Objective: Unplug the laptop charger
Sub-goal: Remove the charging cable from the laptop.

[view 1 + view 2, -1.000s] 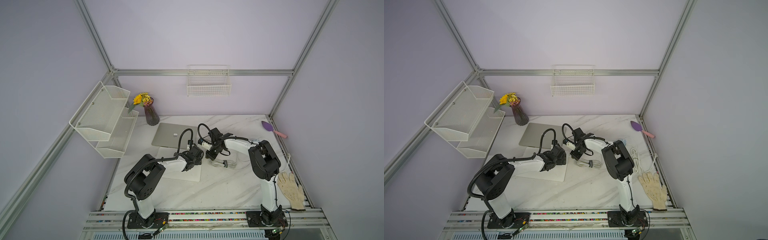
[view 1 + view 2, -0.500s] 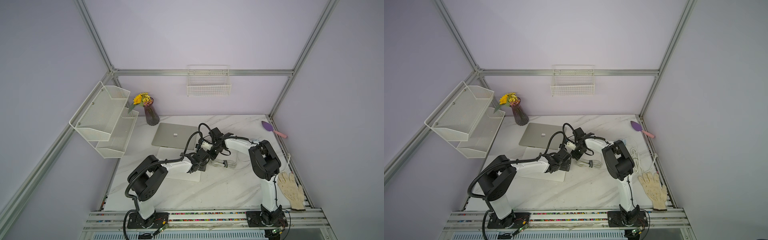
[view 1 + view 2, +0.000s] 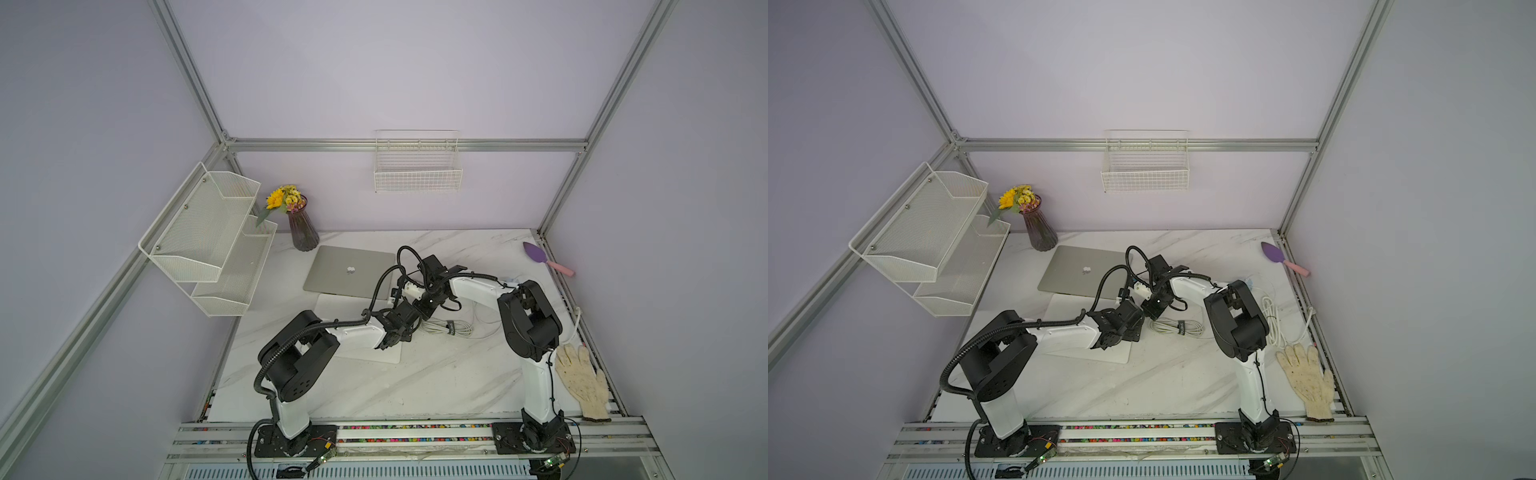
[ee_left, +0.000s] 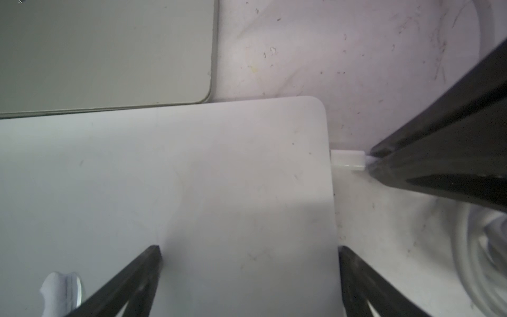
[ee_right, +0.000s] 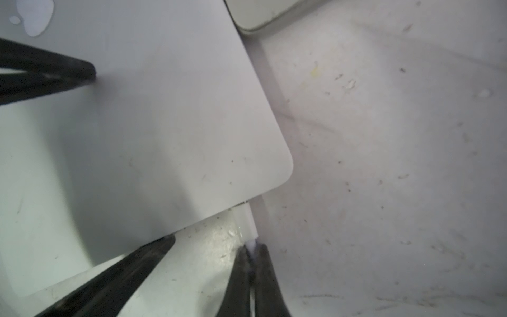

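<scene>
bimanual cell during unplugging. the laptop charger [image 4: 348,160] shows here as its white cable and its small white connector [image 5: 248,222], which meets the side edge of the white laptop [image 4: 192,178] near a rounded corner. its power brick cannot be made out in any view.

right gripper [image 5: 252,247]: jaws pressed together on the outer end of the connector, right where the thin cable leaves it.

left gripper [image 4: 249,251]: fingers spread wide and holding nothing. one tip is over the lid, the other at the laptop's edge just beside the connector. whether the tips press on the lid cannot be told.

progress, as judged: the grasp is made and the second arm is placed as if to steady the laptop. the connector is not yet out of its port, so the pull straight away from the edge remains.

a bundled white cord [image 3: 446,328] with a black tie lies on the marble table [image 3: 415,382] near both grippers.

markings: an apple logo [image 3: 351,270] on the closed silver laptop [image 3: 328,276] behind, and another apple logo [image 5: 34,16] on the white laptop's lid. no readable lettering appears anywhere.
</scene>
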